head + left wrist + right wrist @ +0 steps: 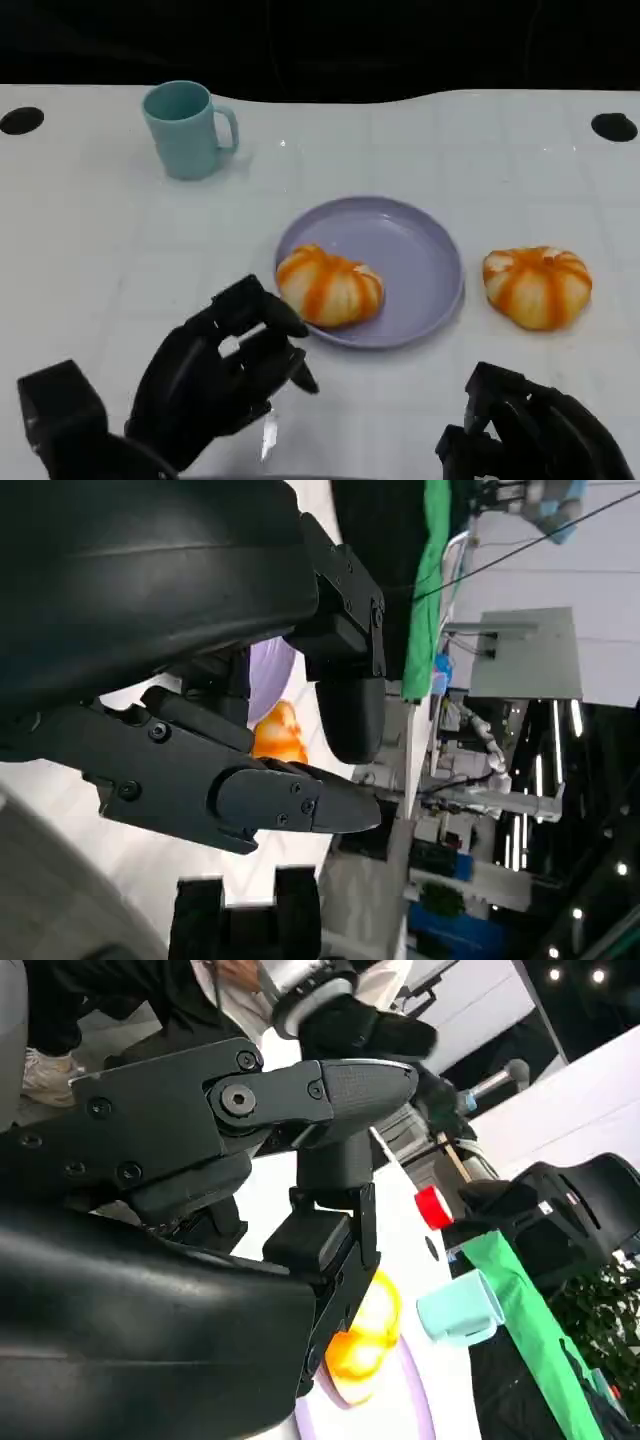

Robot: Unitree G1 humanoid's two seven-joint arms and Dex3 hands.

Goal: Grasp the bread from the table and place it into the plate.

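Nearest us, our left hand hovers empty with fingers nearly closed beside the purple plate, and our right hand sits low with its fingers curled on nothing. We judge the task half done: one bread lies in the plate, while a second bread waits on the white bench, just beside the plate.

I can read no text, label, brand, number or sign on anything before me, whether on the table or in the blurred room behind my wrists.
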